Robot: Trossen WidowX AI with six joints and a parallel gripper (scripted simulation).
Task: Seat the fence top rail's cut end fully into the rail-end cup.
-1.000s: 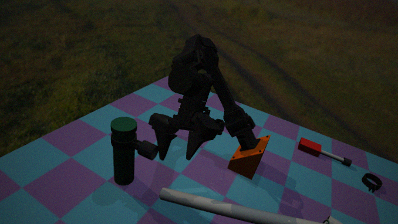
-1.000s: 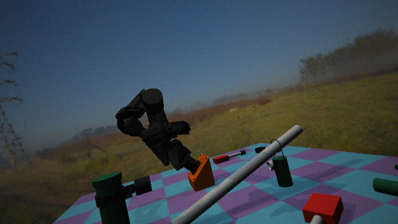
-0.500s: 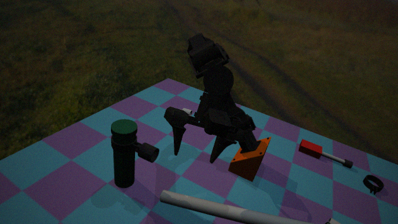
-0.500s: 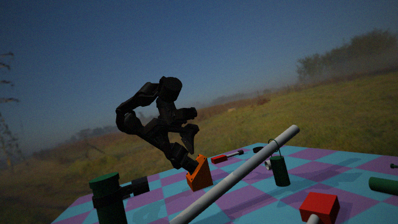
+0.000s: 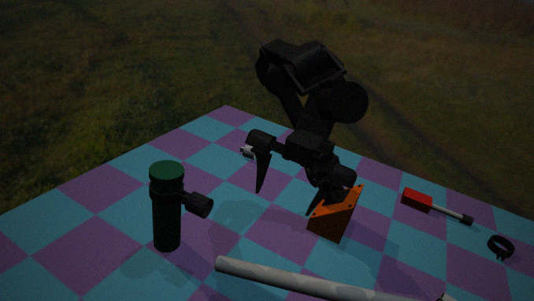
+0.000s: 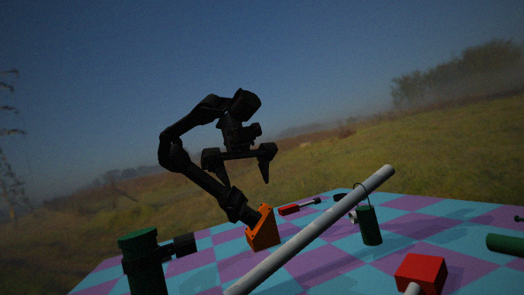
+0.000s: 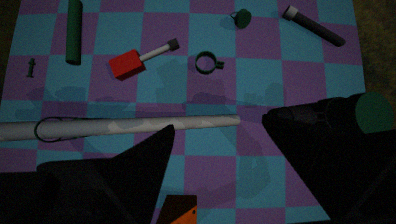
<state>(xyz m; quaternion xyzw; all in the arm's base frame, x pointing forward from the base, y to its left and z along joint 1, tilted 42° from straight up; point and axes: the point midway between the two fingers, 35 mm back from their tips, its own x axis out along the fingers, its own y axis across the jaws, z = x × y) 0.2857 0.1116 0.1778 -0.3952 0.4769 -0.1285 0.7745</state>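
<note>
The pale rail (image 5: 276,276) (image 6: 309,232) (image 7: 125,125) runs through the thin loop (image 6: 369,197) (image 7: 36,130) above the small green post (image 6: 369,229). Its cut end is free, with a gap to the dark rail-end cup (image 5: 198,204) (image 6: 185,245). The cup hangs sideways from the brace band (image 5: 157,192) (image 6: 131,265), high on the big post (image 5: 166,226) (image 6: 146,279) just under its green cap (image 5: 166,170) (image 7: 374,112). My gripper (image 5: 283,203) (image 6: 247,184) (image 7: 217,123) is wide open, empty and above the table, clear of the rail. A finger partly hides the cup in the wrist view.
An orange wedge (image 5: 335,216) (image 6: 268,233) stands at the arm's foot. A red block (image 5: 417,199) (image 7: 127,65) with a rod and a dark ring (image 5: 489,244) (image 7: 198,62) lie farther off. A green tube (image 7: 74,35) and a dark tube (image 7: 320,30) lie across the table.
</note>
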